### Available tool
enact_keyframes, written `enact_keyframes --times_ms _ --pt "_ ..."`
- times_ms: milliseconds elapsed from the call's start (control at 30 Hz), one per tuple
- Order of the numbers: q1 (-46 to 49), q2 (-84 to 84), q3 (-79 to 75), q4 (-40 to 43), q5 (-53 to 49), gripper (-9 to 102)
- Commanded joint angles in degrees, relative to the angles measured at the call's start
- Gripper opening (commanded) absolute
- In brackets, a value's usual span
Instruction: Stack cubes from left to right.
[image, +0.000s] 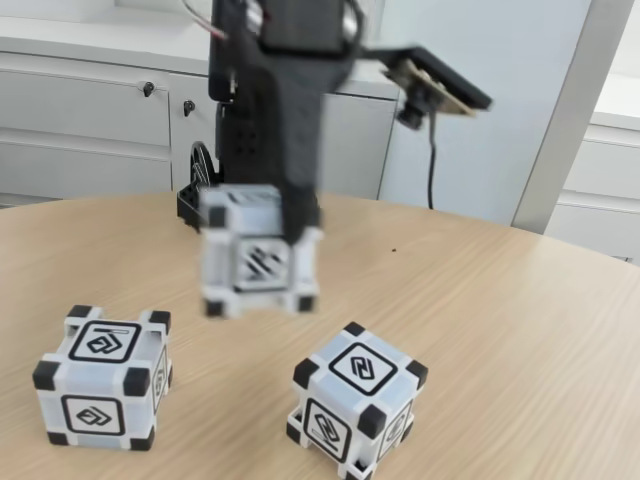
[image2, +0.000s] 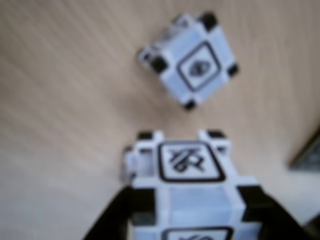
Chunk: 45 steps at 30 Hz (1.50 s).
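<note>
Item 1, tool (image: 262, 262): black two-finger type, clamped on the held cube (image: 260, 250) and carrying it clear of the table (image: 500, 300). In the wrist view the two dark fingers (image2: 115, 220) bear on opposite side faces of that cube (image2: 190, 185), low in the picture. The fixed view blurs both tool and load, so the exact contact line cannot be read.

Item 2, held cube: white plastic body, black corner blocks, a black-framed glyph on each visible face. Judged rigid and light, not fragile; the smooth flat faces are likely somewhat slippery, so a square grip across two opposite faces, between the corner blocks, seems the safest hold. A grip bearing on the corner blocks would probably let it twist.

Item 3, right cube (image: 357, 398): resting on the table below and to the right of the held cube in the fixed view, turned corner-on to the camera. In the wrist view it (image2: 192, 62) lies beyond the held cube, apart from it.

Item 4, left cube (image: 100, 378): resting on the table below and to the left of the held cube, well apart from the right cube, faces roughly square to the camera.
</note>
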Motion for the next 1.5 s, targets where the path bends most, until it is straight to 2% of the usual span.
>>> enact_keyframes --times_ms 0,433,700,1033,1467 --pt "3.87 1.76 -5.01 1.93 -0.62 0" --pt "18.81 0.00 -4.39 0.97 -3.16 0" --pt "18.19 -8.09 -5.19 0.97 -4.75 0" --pt "17.93 -10.37 -5.45 0.88 -5.71 0" --pt "18.02 -14.06 -16.88 0.88 -4.83 0"
